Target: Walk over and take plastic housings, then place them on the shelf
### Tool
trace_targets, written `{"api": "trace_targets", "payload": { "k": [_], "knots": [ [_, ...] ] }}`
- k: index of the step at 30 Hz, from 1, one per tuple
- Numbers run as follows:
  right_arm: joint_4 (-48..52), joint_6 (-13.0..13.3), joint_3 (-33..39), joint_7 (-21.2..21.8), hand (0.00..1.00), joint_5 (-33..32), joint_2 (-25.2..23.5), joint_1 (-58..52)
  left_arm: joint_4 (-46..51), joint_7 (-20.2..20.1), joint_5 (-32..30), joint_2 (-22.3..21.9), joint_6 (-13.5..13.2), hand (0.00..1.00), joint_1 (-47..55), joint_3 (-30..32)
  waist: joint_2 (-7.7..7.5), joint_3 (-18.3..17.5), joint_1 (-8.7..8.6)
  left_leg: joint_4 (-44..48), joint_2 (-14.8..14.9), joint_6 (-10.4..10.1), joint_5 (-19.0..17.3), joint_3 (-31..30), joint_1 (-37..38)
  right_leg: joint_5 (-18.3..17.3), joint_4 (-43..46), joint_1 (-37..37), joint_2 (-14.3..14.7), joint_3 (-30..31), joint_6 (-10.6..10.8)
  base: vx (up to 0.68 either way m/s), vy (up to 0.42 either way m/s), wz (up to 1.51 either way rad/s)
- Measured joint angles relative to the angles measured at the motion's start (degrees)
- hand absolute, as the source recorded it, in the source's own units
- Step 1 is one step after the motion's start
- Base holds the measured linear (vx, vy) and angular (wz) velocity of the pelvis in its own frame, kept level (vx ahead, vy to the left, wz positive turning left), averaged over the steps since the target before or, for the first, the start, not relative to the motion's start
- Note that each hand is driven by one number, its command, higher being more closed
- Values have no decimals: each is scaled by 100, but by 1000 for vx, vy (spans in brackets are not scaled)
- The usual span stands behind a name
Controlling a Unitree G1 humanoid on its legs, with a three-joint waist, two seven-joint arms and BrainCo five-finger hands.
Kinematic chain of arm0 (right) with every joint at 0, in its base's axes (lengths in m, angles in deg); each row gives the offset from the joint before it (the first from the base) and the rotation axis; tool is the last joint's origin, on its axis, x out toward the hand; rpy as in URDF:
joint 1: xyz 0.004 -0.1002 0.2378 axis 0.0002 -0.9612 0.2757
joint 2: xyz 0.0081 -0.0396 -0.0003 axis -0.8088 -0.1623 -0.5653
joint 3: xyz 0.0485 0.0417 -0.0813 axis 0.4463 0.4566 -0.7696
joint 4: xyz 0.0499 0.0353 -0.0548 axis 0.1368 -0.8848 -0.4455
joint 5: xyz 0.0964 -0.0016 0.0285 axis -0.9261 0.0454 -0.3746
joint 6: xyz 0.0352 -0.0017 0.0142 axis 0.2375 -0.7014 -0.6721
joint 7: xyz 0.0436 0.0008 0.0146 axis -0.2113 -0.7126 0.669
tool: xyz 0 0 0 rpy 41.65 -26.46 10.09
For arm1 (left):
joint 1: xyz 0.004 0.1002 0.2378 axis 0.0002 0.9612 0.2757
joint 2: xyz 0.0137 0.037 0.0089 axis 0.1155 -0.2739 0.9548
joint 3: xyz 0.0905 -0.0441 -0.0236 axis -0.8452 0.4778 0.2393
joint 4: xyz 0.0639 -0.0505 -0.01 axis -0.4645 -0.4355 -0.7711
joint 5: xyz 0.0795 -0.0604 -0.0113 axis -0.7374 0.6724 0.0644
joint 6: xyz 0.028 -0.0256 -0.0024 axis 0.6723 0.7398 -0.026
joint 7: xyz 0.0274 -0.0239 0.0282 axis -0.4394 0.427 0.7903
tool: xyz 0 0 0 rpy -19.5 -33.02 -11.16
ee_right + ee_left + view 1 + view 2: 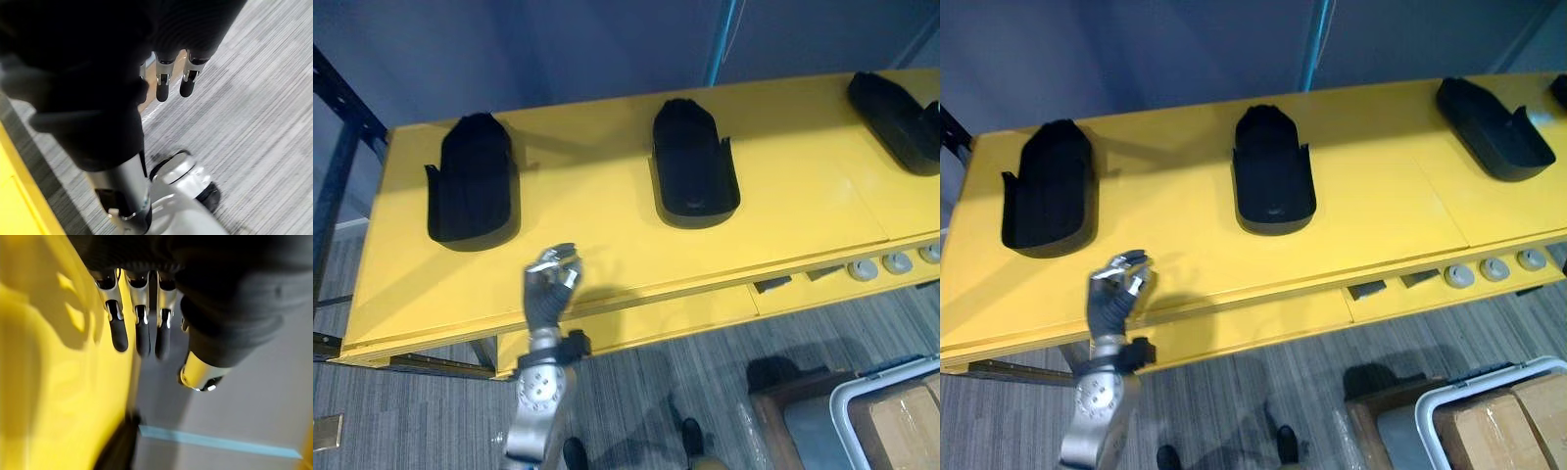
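At the bottom of the frame lies grey carpeted floor (636,392), with a cardboard box (901,423) in the lower right corner. The right robot hand (163,85) hangs above this floor in its wrist view, fingers loose and straight, holding nothing. Lower left of centre, the left robot hand (551,282) is raised at the front edge of the yellow shelf (607,235), fingers relaxed with the thumb apart, empty and touching no housing. Three round silver parts (896,262) sit on a lower ledge at the right. On the shelf top, three black plastic housings lie well apart: the left housing (473,181) just beyond the raised hand, the middle housing (692,164) at centre, the right housing (896,117) at the upper right edge. A blue-grey wall (558,49) stands behind.
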Motion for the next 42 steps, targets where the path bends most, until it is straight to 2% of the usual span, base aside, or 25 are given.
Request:
{"api": "trace_targets", "payload": {
  "k": [5,10,13,14,15,16,19,20,23,24,25,26,27,28,29,30,31,32,33,35,37,39,40,41,42],
  "knots": [
    [-80,-30,154,-35,0,-2,40,-11,246,-476,132,-25,-65,0,218,-477,104,-511,118,-3,13,-12,-16,-129,203,-17,-85,345,-3,-151,22,-11,1,14],
    [-98,-47,126,-34,0,-105,74,-12,235,-675,277,-45,-148,0,376,-882,150,-929,173,-27,34,-50,-44,-127,371,-21,-137,539,9,-160,30,-35,-1,2],
    [-68,-43,-81,-39,0,-212,126,31,194,-693,265,-62,-187,0,453,-1037,143,-1040,223,18,123,-153,-145,135,589,-15,-155,538,125,181,34,-30,-2,-52],
    [-57,-39,-233,-47,0,-230,155,79,101,-687,240,-67,-215,0,475,-1024,89,-1075,252,353,206,-186,-351,203,534,16,-137,410,204,430,16,-34,-9,-98],
    [-54,-36,-356,-75,0,-230,200,159,23,-635,158,-78,-217,0,480,-974,81,-1073,289,868,268,-148,-686,-82,395,85,-121,330,279,667,-50,-27,-27,-156],
    [-34,-32,-526,-102,0,-230,312,291,-63,-551,92,-124,-216,0,475,-946,156,-1084,388,1583,325,-62,-1252,-890,127,152,-67,209,456,1056,-77,15,-13,-154],
    [283,-29,-597,-155,0,-230,365,406,-342,-379,-106,-338,-215,0,397,-902,267,-1062,442,2667,363,-116,-2037,-2059,72,211,379,-67,852,1900,-49,-43,104,-170],
    [444,-22,-594,-158,0,-230,362,385,-341,-341,-162,-376,-216,0,384,-888,280,-1030,445,2851,351,-130,-2176,-2189,122,174,528,-107,930,2058,-3,-135,220,-158],
    [1191,7,-560,-160,0,-333,210,93,-340,-184,-413,-516,-216,0,216,-742,181,-869,350,3418,135,-28,-3015,-2332,146,-11,1159,-590,1179,2758,209,-247,224,-127],
    [1280,-2,-470,-159,0,-352,112,-17,-340,-171,-497,-511,-216,0,169,-720,85,-796,380,3637,12,53,-3085,-2112,127,-11,1160,-650,1127,2975,207,-312,240,-119],
    [1516,-6,-376,-158,0,-352,23,-245,-345,-120,-634,-516,-210,0,188,-663,50,-751,435,3761,-61,143,-3197,-1735,134,-10,901,-721,965,3019,51,-266,221,-137],
    [1624,-9,-319,-157,0,-351,-9,-345,-345,-111,-678,-506,-208,0,195,-608,49,-753,481,3730,-82,247,-3204,-1499,162,-34,680,-725,835,2942,-204,-307,304,-180],
    [1728,-21,-247,-162,0,-345,-38,-383,-333,-106,-781,-504,-208,0,184,-515,86,-735,488,3548,-62,507,-3057,-1045,204,-294,364,-897,539,2279,-797,-238,252,-161],
    [1828,-27,-232,-173,0,-321,-69,-420,-302,-100,-820,-508,-211,0,177,-421,112,-718,491,3466,-34,602,-2987,-752,217,-252,363,-1062,369,1583,-723,-279,282,-212],
    [1973,-34,-229,-203,0,-296,-77,-451,-249,-84,-866,-549,-213,0,167,-206,100,-711,525,3292,46,609,-2845,-185,268,-98,615,-1300,100,101,-711,-297,265,-217],
    [2110,-39,-204,-244,0,-230,-76,-510,-250,-59,-882,-575,-205,0,158,-44,85,-703,558,3014,91,594,-2677,318,425,-41,1135,-1302,-67,-955,-823,-238,215,-210],
    [2165,-44,-178,-275,0,-121,-77,-534,-255,-17,-907,-575,-197,0,149,1,87,-705,544,2891,120,574,-2597,503,508,-48,1427,-1215,-108,-1173,-831,-169,175,-161],
    [2344,-50,-167,-318,0,37,-84,-647,-260,38,-927,-578,-188,0,94,29,95,-699,444,2729,191,525,-2488,721,599,-93,1932,-945,-139,-1218,-762,-31,57,-108],
    [2566,-53,-138,-326,0,155,-110,-781,-264,55,-972,-578,-191,0,15,39,50,-728,404,2663,251,468,-2441,883,659,-253,2235,-564,-120,-1030,-572,-18,49,-93],
    [2986,-55,-121,-326,0,275,-112,-806,-324,85,-973,-578,-191,0,-83,149,-80,-798,385,2577,282,352,-2367,1188,651,-596,2143,-234,-107,-753,-303,58,-66,-82],
    [3497,-49,-81,-325,0,452,-77,-828,-613,79,-973,-581,-138,0,-167,298,-139,-816,312,2263,137,323,-2236,1308,704,-609,1908,-322,-32,-800,-293,60,-108,-68],
    [4005,-39,6,-315,0,578,-48,-666,-824,73,-972,-578,-15,0,-142,663,-145,-1015,385,1718,-128,423,-2140,1199,663,-610,1144,-364,144,-720,-297,40,-68,-103],
    [4076,-32,38,-311,0,578,-33,-607,-888,73,-970,-577,-4,0,-143,785,-109,-1038,414,1669,-120,406,-2119,1200,655,-550,957,-350,212,-662,-381,70,-72,-94],
    [4087,-9,150,-314,0,578,-18,-486,-1045,72,-968,-572,45,0,-151,1031,-47,-1075,360,1605,-104,363,-2049,1186,639,-474,786,-345,338,-615,-455,132,-87,-52],
    [4082,-4,203,-321,0,578,6,-463,-1204,71,-966,-575,82,0,-137,1245,-60,-1080,321,1550,-106,335,-1888,1136,681,-457,744,-361,391,-566,-482,189,-103,-44]
  ]
}}
